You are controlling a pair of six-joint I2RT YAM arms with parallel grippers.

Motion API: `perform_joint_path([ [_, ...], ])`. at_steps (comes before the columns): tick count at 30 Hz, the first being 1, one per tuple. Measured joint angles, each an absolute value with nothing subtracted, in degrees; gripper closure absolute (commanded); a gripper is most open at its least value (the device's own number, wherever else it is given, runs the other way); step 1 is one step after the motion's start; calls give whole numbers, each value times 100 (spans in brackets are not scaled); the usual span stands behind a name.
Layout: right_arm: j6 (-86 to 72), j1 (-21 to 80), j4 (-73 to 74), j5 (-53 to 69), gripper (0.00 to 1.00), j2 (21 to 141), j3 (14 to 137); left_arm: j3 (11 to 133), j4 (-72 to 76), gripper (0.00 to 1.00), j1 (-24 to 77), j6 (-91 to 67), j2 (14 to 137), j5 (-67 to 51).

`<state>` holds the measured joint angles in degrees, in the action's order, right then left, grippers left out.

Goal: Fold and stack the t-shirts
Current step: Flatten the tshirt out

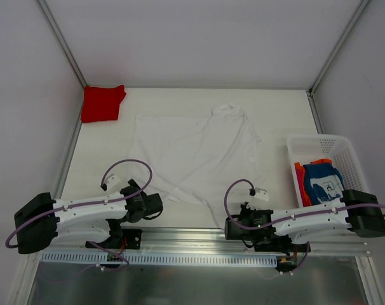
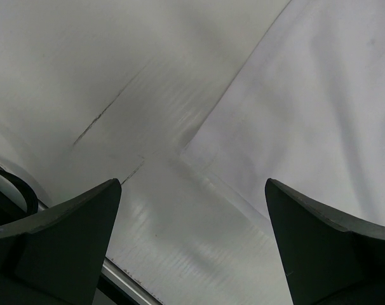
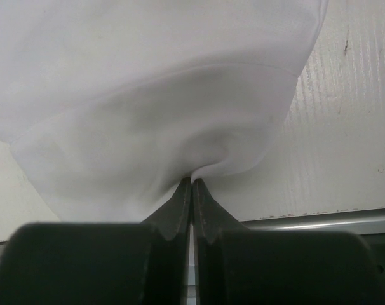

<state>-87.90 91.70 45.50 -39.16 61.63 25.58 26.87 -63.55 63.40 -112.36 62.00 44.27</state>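
Observation:
A plain white t-shirt lies spread out in the middle of the table. My right gripper is at its near hem, and in the right wrist view that gripper is shut on a pinched fold of the white t-shirt. My left gripper is open just left of the shirt's near left corner. In the left wrist view the left gripper has bare table and the shirt's edge between its fingers, with the shirt's corner straight ahead. A folded red t-shirt sits at the far left corner.
A white mesh basket stands at the right edge. It holds a blue t-shirt with white print and an orange-red one. A metal rail runs along the table's near edge, and white walls enclose the sides and back.

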Motion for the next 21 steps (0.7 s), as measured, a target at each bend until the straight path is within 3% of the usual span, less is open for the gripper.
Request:
perform_joint_path([
  [7,-8794,9170,4580,-3876,99,6110,2528,2117,-6005,5,6040,-11072,4928,4375],
  [21,-8840,9170,4584,-3852,99,5927,2445,1673,-4600,11,4510,-8490,3511,4110],
])
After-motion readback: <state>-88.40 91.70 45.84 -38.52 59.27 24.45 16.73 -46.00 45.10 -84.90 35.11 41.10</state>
